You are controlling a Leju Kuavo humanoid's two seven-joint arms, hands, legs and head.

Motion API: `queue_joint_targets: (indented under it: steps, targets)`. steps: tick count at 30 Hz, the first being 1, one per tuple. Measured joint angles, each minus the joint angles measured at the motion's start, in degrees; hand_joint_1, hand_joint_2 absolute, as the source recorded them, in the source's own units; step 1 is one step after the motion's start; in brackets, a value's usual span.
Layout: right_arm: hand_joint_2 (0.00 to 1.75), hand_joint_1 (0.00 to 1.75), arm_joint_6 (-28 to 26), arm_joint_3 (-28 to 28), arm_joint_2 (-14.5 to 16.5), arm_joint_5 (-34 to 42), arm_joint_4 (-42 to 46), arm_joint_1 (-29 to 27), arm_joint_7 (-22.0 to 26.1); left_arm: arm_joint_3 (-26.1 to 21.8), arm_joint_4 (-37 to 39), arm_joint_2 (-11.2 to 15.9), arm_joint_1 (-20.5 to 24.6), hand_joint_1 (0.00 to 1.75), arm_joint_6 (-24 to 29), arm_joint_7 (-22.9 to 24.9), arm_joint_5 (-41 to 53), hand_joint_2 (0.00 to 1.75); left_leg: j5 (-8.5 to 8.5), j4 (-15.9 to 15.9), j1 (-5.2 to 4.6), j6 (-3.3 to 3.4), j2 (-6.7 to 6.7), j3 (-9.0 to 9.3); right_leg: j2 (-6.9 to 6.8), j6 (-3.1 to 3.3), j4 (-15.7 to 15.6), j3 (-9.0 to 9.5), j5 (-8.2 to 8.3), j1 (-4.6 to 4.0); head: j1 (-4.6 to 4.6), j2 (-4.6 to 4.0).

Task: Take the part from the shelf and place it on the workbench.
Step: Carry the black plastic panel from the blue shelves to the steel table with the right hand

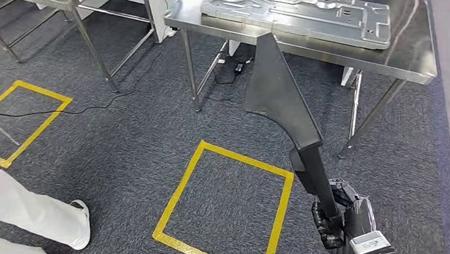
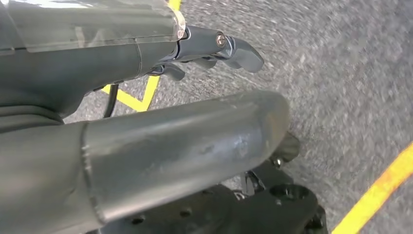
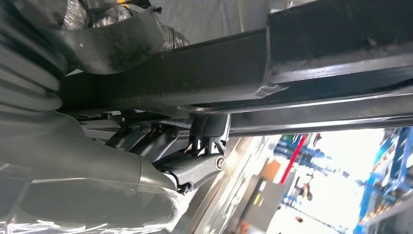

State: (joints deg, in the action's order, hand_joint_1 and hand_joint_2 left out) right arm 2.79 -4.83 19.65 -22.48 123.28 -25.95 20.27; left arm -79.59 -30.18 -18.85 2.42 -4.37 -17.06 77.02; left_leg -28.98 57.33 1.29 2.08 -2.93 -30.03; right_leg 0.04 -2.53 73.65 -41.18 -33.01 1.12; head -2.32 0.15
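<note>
the long dark part point(image 1: 281, 91) is held upright by the right hand point(image 1: 341, 221) at about 5 o'clock in the head view, the fingers being wrapped round its narrow lower stem while its broad blade-shaped upper end rises toward 12 o'clock and overlaps the front edge of the steel workbench point(image 1: 416, 55). in the right wrist view the same part point(image 3: 272, 63) is seen pressed across the hand point(image 3: 146, 161), with the dark fingers point(image 3: 195, 168) folded against its underside. a large embossed metal panel point(image 1: 304, 6) is laid flat on the workbench top. on the grey carpet a yellow taped square point(image 1: 226, 203) is marked at about 6 o'clock, and a second taped square point(image 1: 28, 116) lies at 9 o'clock with a black cable point(image 1: 109, 99) run across it. a person's white trouser legs and shoes point(image 1: 32, 233) are seen at 8 o'clock. the left hand point(image 2: 204, 53) is shown hanging above the carpet (nothing is held in it), its fingers loosely apart.
</note>
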Motion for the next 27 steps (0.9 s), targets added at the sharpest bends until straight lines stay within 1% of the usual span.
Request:
queue_joint_targets:
  steps: [1, 2, 3, 4, 5, 6, 7, 8, 10, 11, 12, 15, 16, 17, 19, 20, 21, 22, 23, 24, 25, 27]
  targets:
    - [1.75, 1.75, 0.0, 0.0, 0.0, 0.0, 0.0, 0.0, -0.1, 0.0, -0.1, -0.1, 0.0, 0.00, -0.1, -0.1, 0.0, 0.00, -0.22, 0.0, 0.02, -0.16, -0.71, 0.29, -0.54, -0.05, -3.0, 1.56, 1.98, 0.12, 0.00, 0.00]
    - [1.75, 1.75, 0.0, 0.0, 0.0, 0.1, 0.0, 0.0, -0.1, 0.0, -0.1, -0.2, 0.1, 0.00, -0.1, -0.1, 0.1, 0.00, -0.46, 0.0, 0.00, -0.39, -1.34, 0.66, -1.74, 0.04, -7.2, 3.79, 3.98, 0.14, 0.01, 0.00]
    - [1.75, 1.75, 0.0, 0.0, 0.0, 0.1, 0.0, 0.0, -0.2, 0.0, -0.2, -0.2, 0.1, 0.00, -0.2, -0.2, 0.1, 0.00, -0.77, 0.0, -0.12, -0.71, -1.86, 0.94, -2.95, 0.27, -10.9, 5.78, 5.32, -0.07, 0.01, 0.00]
    - [1.75, 1.75, -0.1, 0.0, 0.0, 0.1, 0.0, 0.0, -0.2, 0.0, -0.2, -0.3, 0.1, 0.00, -0.2, -0.3, 0.2, 0.00, -1.05, 0.1, -0.24, -1.06, -2.30, 1.18, -3.82, 0.63, -13.4, 7.11, 5.98, -0.30, 0.02, 0.00]
    - [1.75, 1.75, -0.1, 0.0, 0.0, 0.1, 0.0, 0.0, -0.3, 0.0, -0.3, -0.3, 0.2, 0.00, -0.2, -0.4, 0.2, 0.00, -1.30, 0.1, -0.36, -1.43, -2.70, 1.37, -4.27, 1.02, -14.5, 7.72, 6.00, -0.56, 0.02, 0.00]
    - [1.75, 1.75, -0.1, -0.1, 0.0, 0.0, 0.0, 0.0, -0.4, 0.0, -0.3, -0.3, 0.3, 0.00, -0.2, -0.4, 0.2, 0.00, -1.49, 0.0, -0.44, -1.79, -3.12, 1.53, -3.89, 1.42, -14.6, 7.72, 5.78, -0.80, 0.02, 0.00]
    - [1.75, 1.75, -0.2, -0.1, 0.0, -0.2, 0.0, 0.0, -0.5, 0.0, -0.4, -0.4, 0.4, 0.00, -0.2, -0.4, 0.3, 0.00, -1.65, 0.0, -0.38, -2.14, -3.40, 1.82, -3.30, 1.84, -14.7, 7.74, 5.78, -0.74, 0.02, 0.00]
    - [1.75, 1.75, -0.2, -0.1, 0.0, -0.5, 0.1, -0.1, -0.6, 0.0, -0.5, -0.4, 0.5, 0.00, -0.3, -0.4, 0.3, 0.00, -1.99, 0.2, -0.28, -2.48, -2.88, 1.96, -2.88, 2.23, -15.0, 7.85, 5.83, -0.66, 0.02, 0.00]
    - [1.75, 1.75, -0.1, -0.1, 0.0, -1.4, 0.1, 0.0, -0.9, 0.0, -0.7, -0.5, 0.6, 0.00, -0.3, -0.4, 0.4, 0.00, -3.87, 2.9, -0.06, -2.91, -0.35, 1.08, -2.29, 3.09, -15.4, 8.14, 6.01, -0.38, 0.03, 0.00]
    - [1.75, 1.75, 0.0, -0.1, 0.0, -1.6, 0.1, 0.1, -1.0, 0.0, -0.7, -0.5, 0.6, 0.00, -0.4, -0.4, 0.4, 0.00, -4.82, 4.3, 0.01, -2.98, 0.97, 0.42, -2.17, 3.35, -15.5, 8.21, 6.02, -0.35, 0.03, 0.00]
    - [1.75, 1.75, 0.1, -0.1, 0.0, -1.7, 0.1, 0.1, -1.0, 0.0, -0.7, -0.5, 0.6, 0.00, -0.4, -0.4, 0.4, 0.00, -5.55, 5.5, 0.02, -2.98, 1.58, -0.15, -2.10, 3.52, -15.5, 8.21, 6.00, -0.35, 0.03, 0.00]
    - [1.75, 1.75, 0.1, -0.1, 0.0, -1.8, 0.1, 0.2, -1.0, 0.0, -0.7, -0.5, 0.5, 0.00, -0.4, -0.4, 0.4, 0.00, -6.02, 6.4, 0.04, -2.98, 1.76, -0.59, -2.03, 3.56, -15.5, 8.20, 5.98, -0.36, 0.03, 0.00]
    - [1.75, 1.75, 0.1, -0.1, 0.0, -1.8, 0.1, 0.2, -1.0, 0.0, -0.7, -0.5, 0.5, 0.00, -0.4, -0.4, 0.5, 0.00, -6.51, 7.4, 0.04, -2.99, 1.90, -1.09, -1.96, 3.59, -15.5, 8.20, 5.96, -0.38, 0.03, 0.00]
    - [1.75, 1.75, 0.1, -0.1, 0.0, -1.9, 0.1, 0.2, -1.0, 0.0, -0.7, -0.5, 0.5, 0.00, -0.4, -0.4, 0.5, 0.00, -7.27, 9.0, 0.03, -3.01, 2.09, -1.93, -1.84, 3.65, -15.5, 8.20, 5.92, -0.41, 0.03, 0.00]
    - [1.75, 1.75, 0.1, -0.1, 0.0, -1.9, 0.1, 0.2, -1.1, 0.0, -0.7, -0.5, 0.3, 0.00, -0.5, -0.4, 0.5, 0.00, -9.09, 14.0, -0.01, -3.10, 2.41, -4.66, -1.41, 3.84, -15.4, 8.23, 5.80, -0.57, 0.03, 0.00]
    - [1.75, 1.75, 0.1, -0.1, 0.0, -2.0, 0.1, 0.2, -1.1, 0.0, -0.7, -0.5, 0.2, 0.00, -0.5, -0.3, 0.5, 0.00, -8.10, 14.5, -0.02, -3.04, 2.48, -5.39, -0.93, 3.90, -15.2, 8.37, 5.59, -0.68, 0.03, 0.00]
    - [1.75, 1.75, 0.1, -0.1, 0.1, -2.0, 0.1, 0.1, -1.1, -0.1, -0.8, -0.5, 0.1, 0.00, -0.5, -0.3, 0.5, 0.00, -5.79, 12.1, -0.05, -2.79, 2.54, -4.94, -0.41, 3.85, -15.0, 8.61, 5.27, -0.79, 0.03, 0.00]
    - [1.75, 1.75, 0.1, -0.1, 0.1, -2.1, 0.1, 0.2, -1.1, -0.1, -0.8, -0.5, 0.0, 0.00, -0.5, -0.3, 0.5, 0.00, -3.40, 8.7, -0.17, -2.49, 2.60, -3.92, 0.05, 3.67, -14.7, 8.83, 4.92, -0.98, 0.03, 0.00]
    - [1.75, 1.75, 0.1, -0.1, 0.1, -2.1, 0.1, 0.2, -1.1, -0.1, -0.9, -0.5, 0.1, 0.00, -0.5, -0.2, 0.5, 0.00, -0.97, 4.7, -0.30, -2.11, 2.65, -2.48, 0.45, 3.37, -14.4, 9.00, 4.60, -1.09, 0.03, 0.00]
    - [1.75, 1.75, 0.1, -0.1, 0.1, -2.1, 0.1, 0.2, -1.1, -0.1, -1.0, -0.5, 0.1, 0.00, -0.5, -0.2, 0.6, 0.00, -0.09, 2.3, -0.46, -1.81, 2.71, -1.52, 0.59, 3.04, -14.3, 9.04, 4.45, -1.14, 0.03, 0.00]
    - [1.75, 1.75, 0.1, -0.1, 0.1, -2.2, 0.1, 0.2, -1.1, -0.1, -1.1, -0.5, 0.1, 0.00, -0.5, -0.2, 0.6, 0.00, -0.25, 2.0, -0.63, -1.63, 2.73, -1.40, 0.64, 2.72, -14.2, 8.98, 4.46, -1.15, 0.03, 0.00]
    - [1.75, 1.75, 0.1, -0.1, 0.1, -2.2, 0.1, 0.1, -1.1, -0.1, -1.1, -0.7, 0.2, 0.00, -0.5, -0.2, 0.6, 0.00, 0.06, 1.5, -0.45, -1.02, 2.69, -1.22, 0.67, 2.10, -14.2, 9.00, 4.38, -1.08, 0.02, 0.00]
